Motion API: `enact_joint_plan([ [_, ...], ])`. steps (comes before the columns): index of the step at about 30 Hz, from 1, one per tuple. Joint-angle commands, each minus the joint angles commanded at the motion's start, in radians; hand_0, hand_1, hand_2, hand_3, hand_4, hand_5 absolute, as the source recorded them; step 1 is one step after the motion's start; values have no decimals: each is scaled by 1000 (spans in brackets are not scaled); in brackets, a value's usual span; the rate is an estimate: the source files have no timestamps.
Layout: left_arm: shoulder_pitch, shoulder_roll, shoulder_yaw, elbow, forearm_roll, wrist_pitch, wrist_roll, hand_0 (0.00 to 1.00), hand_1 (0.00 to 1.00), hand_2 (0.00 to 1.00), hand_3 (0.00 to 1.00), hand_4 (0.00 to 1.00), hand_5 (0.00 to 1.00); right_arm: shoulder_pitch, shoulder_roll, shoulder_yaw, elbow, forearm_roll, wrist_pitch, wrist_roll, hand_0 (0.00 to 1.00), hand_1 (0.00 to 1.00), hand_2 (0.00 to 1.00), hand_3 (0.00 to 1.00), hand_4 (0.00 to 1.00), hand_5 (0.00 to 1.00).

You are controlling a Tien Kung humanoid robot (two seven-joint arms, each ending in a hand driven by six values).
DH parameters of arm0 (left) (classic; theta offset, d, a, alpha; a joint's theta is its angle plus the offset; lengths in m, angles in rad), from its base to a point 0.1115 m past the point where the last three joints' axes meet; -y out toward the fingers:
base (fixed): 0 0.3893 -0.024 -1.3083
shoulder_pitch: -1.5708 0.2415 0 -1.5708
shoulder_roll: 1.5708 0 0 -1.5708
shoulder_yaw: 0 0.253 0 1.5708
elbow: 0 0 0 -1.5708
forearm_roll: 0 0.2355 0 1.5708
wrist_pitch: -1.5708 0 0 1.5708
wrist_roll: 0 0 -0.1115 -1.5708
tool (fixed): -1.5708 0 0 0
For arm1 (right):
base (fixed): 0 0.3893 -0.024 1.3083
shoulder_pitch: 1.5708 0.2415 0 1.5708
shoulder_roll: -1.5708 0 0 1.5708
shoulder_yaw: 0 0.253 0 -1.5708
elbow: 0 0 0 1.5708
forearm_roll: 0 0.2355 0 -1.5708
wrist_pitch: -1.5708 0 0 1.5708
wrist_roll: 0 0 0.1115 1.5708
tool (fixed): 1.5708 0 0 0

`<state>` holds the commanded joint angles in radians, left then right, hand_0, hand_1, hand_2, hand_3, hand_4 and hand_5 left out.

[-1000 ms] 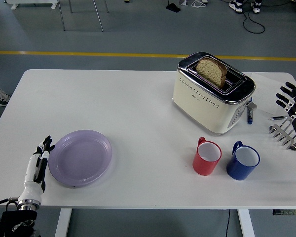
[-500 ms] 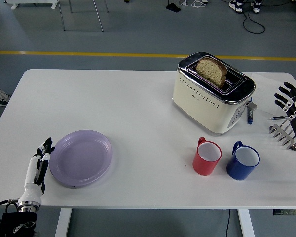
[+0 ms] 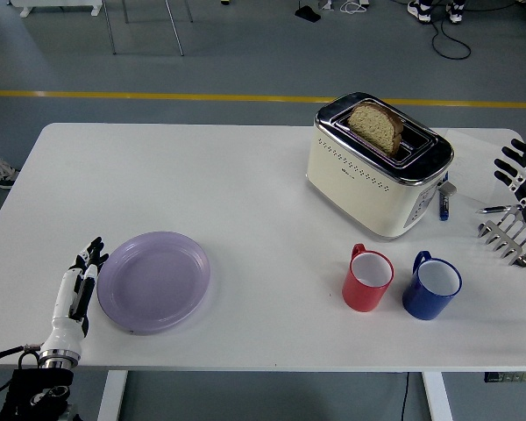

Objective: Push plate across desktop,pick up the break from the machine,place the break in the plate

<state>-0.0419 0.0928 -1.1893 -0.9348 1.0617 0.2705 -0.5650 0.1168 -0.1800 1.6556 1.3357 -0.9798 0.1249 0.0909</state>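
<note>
Table (image 3: 245, 193), white and rectangular, fills most of your head view; beyond its far edge lies grey floor crossed by a yellow line (image 3: 158, 95), with chair legs and cables at the top of the frame. Toaster (image 3: 377, 167), cream with a chrome top, stands at the far right of the table, and you see the bread slice (image 3: 375, 126) upright in its slot, rising above the chrome. Lilac plate (image 3: 153, 281) lies flat near the front left edge, well apart from the toaster. Your left hand (image 3: 79, 289) rests on the table just beside the plate's left rim, fingers straight and held together, pointing away from you, their side touching or nearly touching the rim; it holds nothing. Your right hand (image 3: 522, 171) sits at the right picture edge, right of the toaster, black fingers spread and empty. Red mug (image 3: 368, 278) and blue mug (image 3: 432, 286) stand side by side in front of the toaster. Small metal rack (image 3: 504, 237) lies below the right hand.
</note>
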Motion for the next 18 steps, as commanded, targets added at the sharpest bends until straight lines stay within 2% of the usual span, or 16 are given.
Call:
enact_joint_plan([
  [7,-13,-4,29,2,-1,-14,17,876,893,945,922,546,998,9,-1,-1,-1,0,1,-1,900,804,830,809,552,607],
  [18,-18,5,115,-33,-20,-22,21,871,889,943,915,544,998,8,3,-5,-1,-2,6,-3,900,803,827,809,552,606],
])
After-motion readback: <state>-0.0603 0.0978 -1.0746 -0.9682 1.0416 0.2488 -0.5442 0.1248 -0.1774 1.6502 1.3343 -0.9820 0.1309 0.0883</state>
